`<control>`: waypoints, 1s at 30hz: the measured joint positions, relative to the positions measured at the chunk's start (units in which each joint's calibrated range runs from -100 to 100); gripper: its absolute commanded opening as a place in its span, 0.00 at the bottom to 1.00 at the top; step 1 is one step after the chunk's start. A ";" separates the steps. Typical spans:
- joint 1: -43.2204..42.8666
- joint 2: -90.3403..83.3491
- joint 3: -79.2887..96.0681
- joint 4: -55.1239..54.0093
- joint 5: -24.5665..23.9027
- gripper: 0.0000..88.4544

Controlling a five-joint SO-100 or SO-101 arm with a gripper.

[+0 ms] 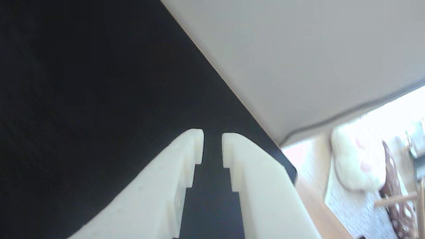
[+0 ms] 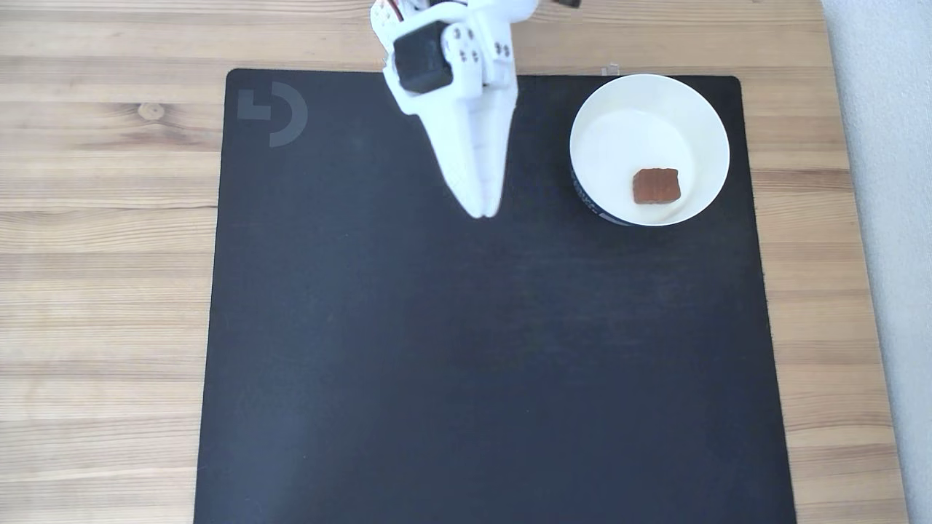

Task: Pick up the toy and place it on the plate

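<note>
Fingers (image 1: 212, 146) of the white gripper are standing nearly closed in the wrist view, with only a narrow dark gap between the tips, and they are holding nothing. Below them in that view the black mat (image 1: 83, 99) is lying, and a pale wall (image 1: 298, 59) is rising beyond the mat's edge.

In the fixed view the gripper (image 2: 482, 211) is hanging over the mat (image 2: 473, 364), its tips pointing toward the bottom of the picture and sitting left of the plate (image 2: 601, 138). The plate, a round white dish with a dark outer band, is resting on the mat's upper right corner, apart from the tips with bare mat between them. The toy (image 2: 656, 185), a small reddish-brown squarish block, is lying flat inside the plate, on the lower part of its floor, near the side of the plate that faces the bottom of the picture. Its slightly longer side is running roughly left to right in that view.

Judging from this layout, the placing step is looking complete: the toy is sitting in the plate and the fingers are standing free of it. The wooden surface (image 2: 109, 218) is carrying the mat.
</note>
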 measured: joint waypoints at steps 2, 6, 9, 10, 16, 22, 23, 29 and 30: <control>5.99 -5.33 5.48 -1.44 2.06 0.03; 8.66 -11.99 12.38 -2.87 7.93 0.03; 8.91 -15.07 16.34 -2.95 12.20 0.03; 8.41 -15.90 17.95 -2.95 14.05 0.03; 8.24 -17.90 21.16 0.25 20.85 0.03; 8.32 -18.48 21.16 7.26 21.21 0.03; 8.32 -18.48 21.16 7.94 21.21 0.03; 8.66 -18.48 21.16 19.00 22.45 0.03; 8.66 -18.48 21.16 19.50 23.42 0.03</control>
